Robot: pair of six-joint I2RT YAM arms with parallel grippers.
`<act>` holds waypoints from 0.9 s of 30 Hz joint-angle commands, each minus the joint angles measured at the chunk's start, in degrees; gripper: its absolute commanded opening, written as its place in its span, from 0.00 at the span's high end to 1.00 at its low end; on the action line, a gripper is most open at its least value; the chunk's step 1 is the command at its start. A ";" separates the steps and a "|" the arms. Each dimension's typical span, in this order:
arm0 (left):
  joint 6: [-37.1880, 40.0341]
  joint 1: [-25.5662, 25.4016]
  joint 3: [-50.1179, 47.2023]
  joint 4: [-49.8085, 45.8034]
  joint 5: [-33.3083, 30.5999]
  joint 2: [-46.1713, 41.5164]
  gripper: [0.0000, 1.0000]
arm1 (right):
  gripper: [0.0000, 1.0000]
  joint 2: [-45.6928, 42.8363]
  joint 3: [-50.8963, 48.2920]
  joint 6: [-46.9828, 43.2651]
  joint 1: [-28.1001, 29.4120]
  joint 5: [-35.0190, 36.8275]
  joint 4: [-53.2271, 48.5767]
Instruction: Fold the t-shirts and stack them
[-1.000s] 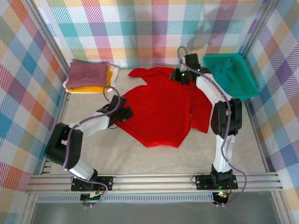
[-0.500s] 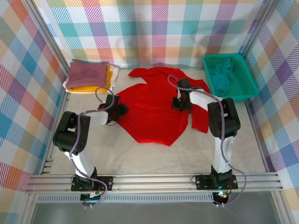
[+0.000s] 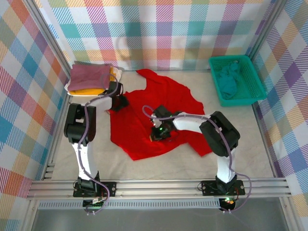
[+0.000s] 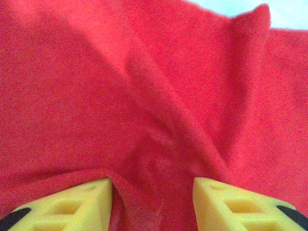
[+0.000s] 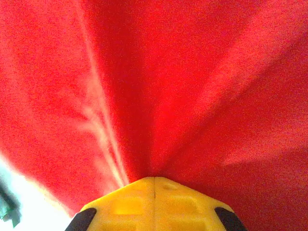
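The right gripper, fingers pressed together, pinches the red t-shirt, which fans out ahead of its tips. The left gripper has its fingers apart, with shirt cloth puckered between them. With that side unpinned, a pull from the right could drag the whole shirt into a crumple.

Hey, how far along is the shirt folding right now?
Done: folded stack at the far left. In hand: red t-shirt lies unfolded, right gripper shut on it, left gripper at its edge. Left: fold and stack it, then the teal shirt in the basket.
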 commanded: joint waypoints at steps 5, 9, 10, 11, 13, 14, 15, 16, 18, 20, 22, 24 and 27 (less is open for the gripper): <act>3.94 -1.12 0.81 -6.40 -4.57 -8.83 0.49 | 0.84 -5.52 5.99 6.03 -7.89 -2.76 -0.35; 3.97 -0.38 -13.14 -3.21 -9.91 -23.13 0.49 | 0.82 -11.01 4.67 4.24 -16.93 4.40 -2.07; 4.09 -0.09 -15.42 -3.23 -10.32 -24.82 0.48 | 0.82 -10.01 6.61 2.61 -18.72 6.30 -4.29; 4.53 0.10 -16.97 -3.75 -10.43 -25.71 0.48 | 0.83 -8.00 9.74 0.16 -20.17 8.97 -7.10; 5.86 0.09 -17.32 -4.80 -9.76 -24.90 0.48 | 0.87 -3.63 15.12 -3.77 -21.61 14.18 -9.56; 6.33 0.10 -16.66 -5.02 -8.82 -23.56 0.49 | 0.91 -0.12 19.23 -5.51 -22.29 16.14 -10.58; 6.63 0.11 -15.48 -5.06 -7.96 -21.76 0.50 | 0.94 2.91 23.09 -6.39 -22.77 16.43 -11.57; 6.86 -0.02 -14.21 -4.96 -7.08 -20.07 0.50 | 0.96 6.62 27.52 -7.11 -23.35 16.44 -12.33; 6.85 0.02 -10.55 -4.71 -6.04 -15.76 0.51 | 0.99 14.84 38.14 -8.57 -24.15 15.85 -15.36; 6.27 0.10 -6.67 -5.47 -6.38 -11.41 0.51 | 1.00 22.20 48.62 -9.15 -24.40 17.69 -19.57; 5.38 0.09 -2.99 -6.95 -7.18 -7.40 0.51 | 1.00 28.69 57.59 -8.88 -24.71 19.37 -22.09; 4.13 0.03 -1.84 -6.63 -6.46 -4.77 0.51 | 1.00 35.44 67.16 -7.67 -25.69 19.80 -25.50; 2.37 0.11 -3.96 -5.39 -6.23 -4.33 0.51 | 1.00 42.64 76.92 -5.50 -27.20 19.99 -29.06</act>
